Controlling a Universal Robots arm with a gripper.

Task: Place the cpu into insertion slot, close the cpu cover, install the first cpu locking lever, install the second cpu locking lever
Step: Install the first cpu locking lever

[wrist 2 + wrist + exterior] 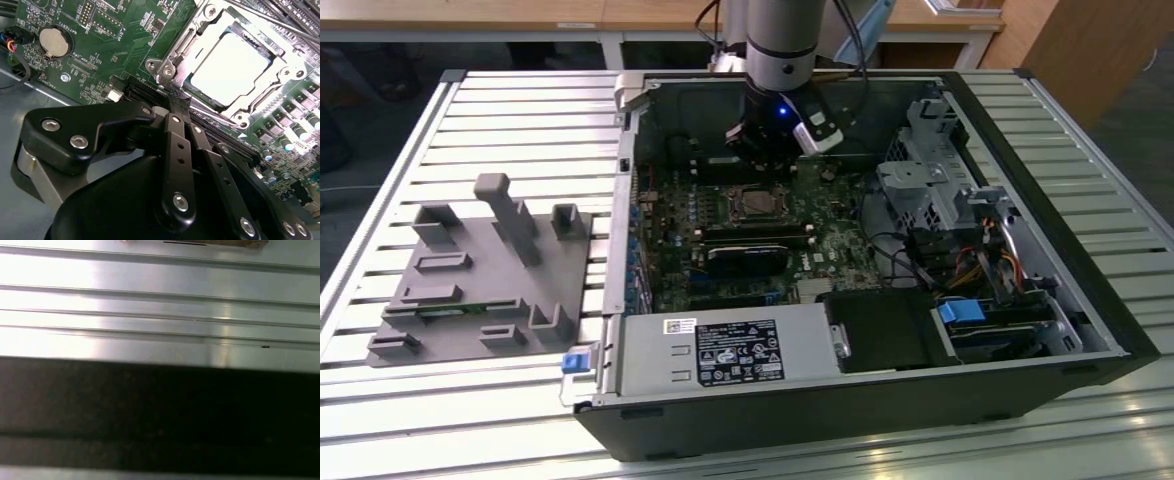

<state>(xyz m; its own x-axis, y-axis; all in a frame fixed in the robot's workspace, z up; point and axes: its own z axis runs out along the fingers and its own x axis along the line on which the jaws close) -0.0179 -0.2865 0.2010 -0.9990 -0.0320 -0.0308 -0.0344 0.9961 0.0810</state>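
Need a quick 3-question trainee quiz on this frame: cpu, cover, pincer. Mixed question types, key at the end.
1. True or false: the cpu already sits in the insertion slot.
2. In the second wrist view, the cpu cover is: A) lying down around the chip, B) standing upright, C) on the grey fixture.
3. Fill in: in the exterior view, the pincer hangs inside the open computer ____.

Key: 1 true; 2 A; 3 case.

Ribbed aluminium table, wooden desk behind, dark floor, bright glare.
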